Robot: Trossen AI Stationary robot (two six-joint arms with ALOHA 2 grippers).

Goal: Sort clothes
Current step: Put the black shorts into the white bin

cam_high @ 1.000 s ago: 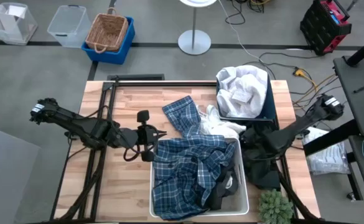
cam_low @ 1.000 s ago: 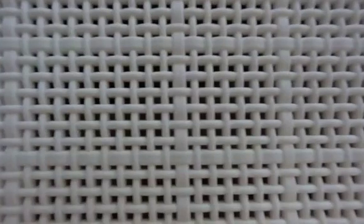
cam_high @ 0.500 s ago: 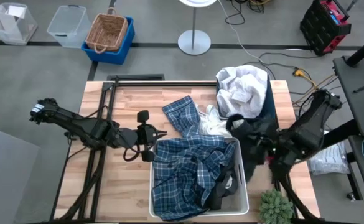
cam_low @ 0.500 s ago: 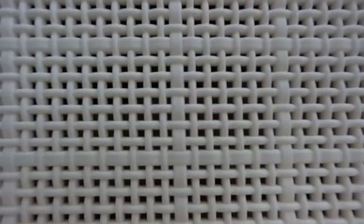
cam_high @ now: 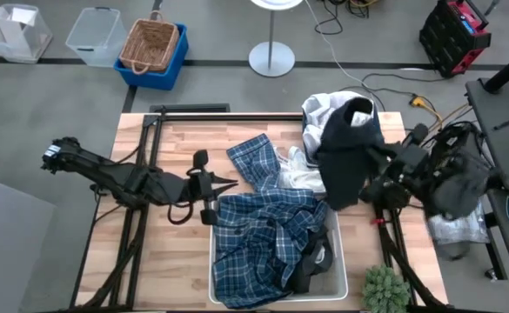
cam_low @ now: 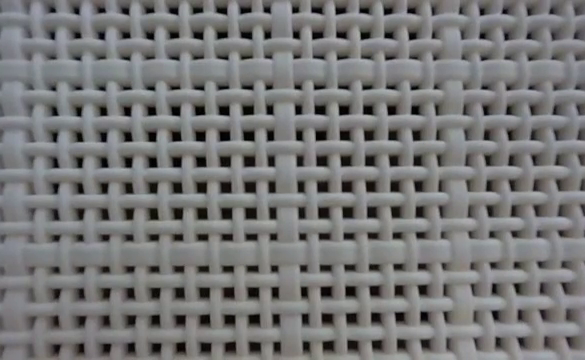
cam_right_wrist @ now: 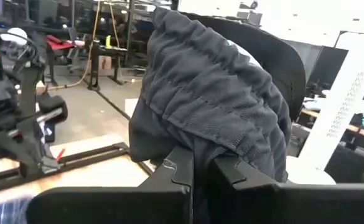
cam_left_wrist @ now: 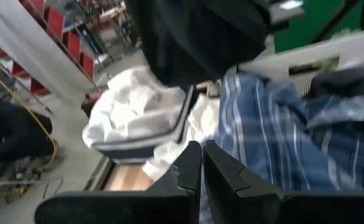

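While no writing reads, right gripper (cam_right_wrist: 197, 171) clenched on dark grey garment (cam_high: 345, 156), left gripper (cam_high: 224, 184) closed, empty.

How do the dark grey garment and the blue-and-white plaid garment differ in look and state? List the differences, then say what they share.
Colour: the dark grey garment is plain and dark; the blue-and-white plaid garment is checked.
Support: the dark grey garment hangs lifted from the right gripper, whose fingers are shut on it; the plaid garment lies loose, spilling from the white bin onto the table.
Shape: the grey one hangs bunched; the plaid one is spread out.
Both are soft, crumpled fabric.
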